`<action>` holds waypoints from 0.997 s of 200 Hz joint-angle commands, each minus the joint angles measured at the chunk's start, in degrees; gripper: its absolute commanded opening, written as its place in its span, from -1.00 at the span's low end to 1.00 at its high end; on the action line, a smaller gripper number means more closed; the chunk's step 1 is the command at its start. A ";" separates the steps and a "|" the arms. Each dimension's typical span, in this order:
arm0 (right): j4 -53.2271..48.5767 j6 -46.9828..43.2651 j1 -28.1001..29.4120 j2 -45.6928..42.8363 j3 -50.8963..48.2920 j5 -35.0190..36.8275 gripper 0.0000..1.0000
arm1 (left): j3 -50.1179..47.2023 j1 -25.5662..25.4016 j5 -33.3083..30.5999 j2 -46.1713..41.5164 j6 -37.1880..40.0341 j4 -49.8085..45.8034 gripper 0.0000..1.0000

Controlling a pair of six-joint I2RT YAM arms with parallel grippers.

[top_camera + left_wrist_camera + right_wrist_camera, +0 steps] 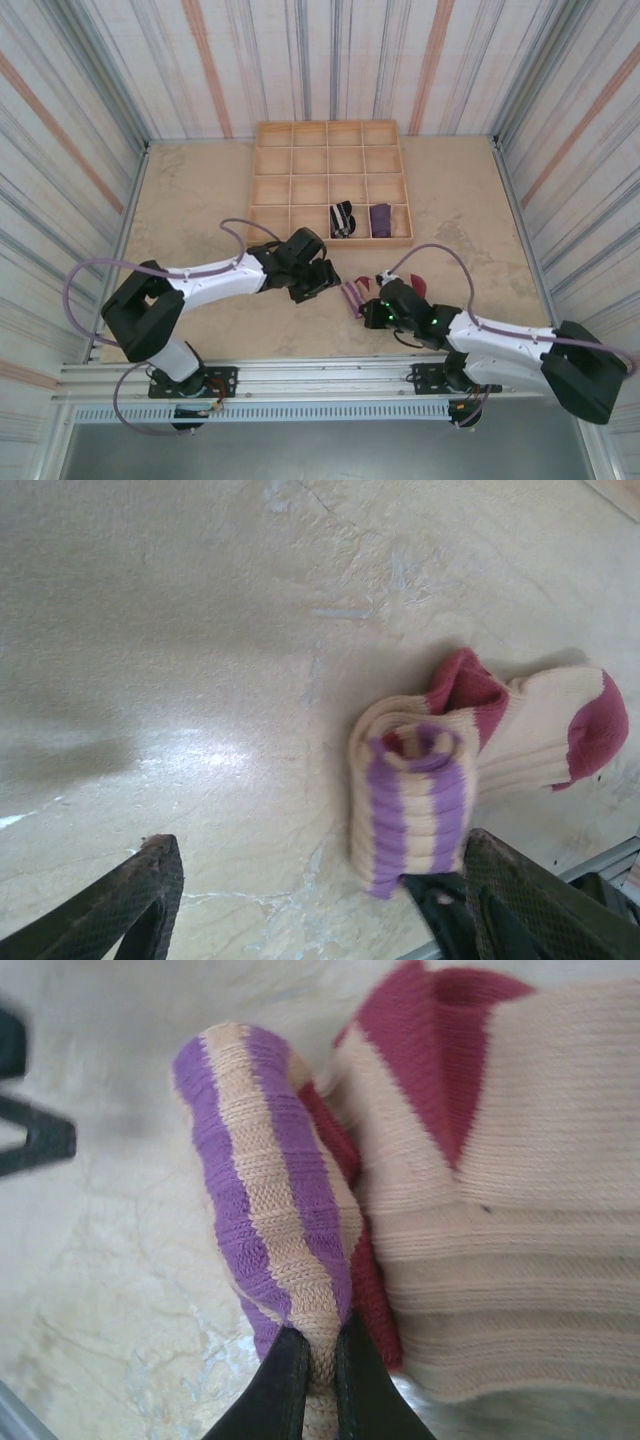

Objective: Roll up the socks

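Note:
The beige sock [400, 283] with maroon heel and toe lies on the table in front of the tray, its purple-and-beige striped end [412, 805] rolled up. My right gripper [320, 1348] is shut on that striped roll [270, 1190]; it also shows from above [362, 302]. Just left of the roll, my left gripper [316, 279] is open, its fingers [130, 900] apart above bare table and the roll near its right finger. The black-and-white striped sock [343, 218] and the purple sock [380, 217] sit rolled in two tray compartments.
The wooden compartment tray [255, 180] stands at the back centre of the table. Striped walls enclose the table on three sides. A metal rail [300, 375] runs along the near edge by the arm bases.

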 commanded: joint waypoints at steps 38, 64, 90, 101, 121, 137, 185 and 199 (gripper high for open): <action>-5.83 8.22 -10.00 -6.73 -3.34 -13.61 -1.00 | -0.52 -2.59 -2.46 2.03 5.26 6.67 0.36; -5.55 9.71 -12.29 -4.74 -3.96 -15.43 -1.00 | 2.94 -3.72 -1.57 5.89 8.27 7.43 0.32; -7.75 11.51 -13.57 -5.62 -4.17 -15.09 -1.00 | 6.87 -4.39 -2.09 9.54 11.03 6.04 0.23; -8.56 11.36 -14.46 -5.78 -4.11 -15.83 -1.00 | 7.97 -4.34 -1.48 10.98 11.77 6.64 0.22; -9.54 10.95 -15.55 -5.76 -4.08 -16.58 -1.00 | 9.36 -4.81 -0.10 12.75 13.00 8.88 0.17; -9.54 10.40 -16.72 -4.93 -4.05 -17.60 -1.00 | 10.00 -5.52 -0.29 13.49 13.59 9.28 0.13; -7.76 10.45 -18.78 -4.05 -4.45 -19.27 -1.00 | 10.33 -6.06 1.04 16.23 12.74 8.90 -0.15; -7.25 10.41 -19.49 -3.64 -4.57 -19.94 -1.00 | 10.43 -6.41 1.10 16.76 12.48 9.01 -0.14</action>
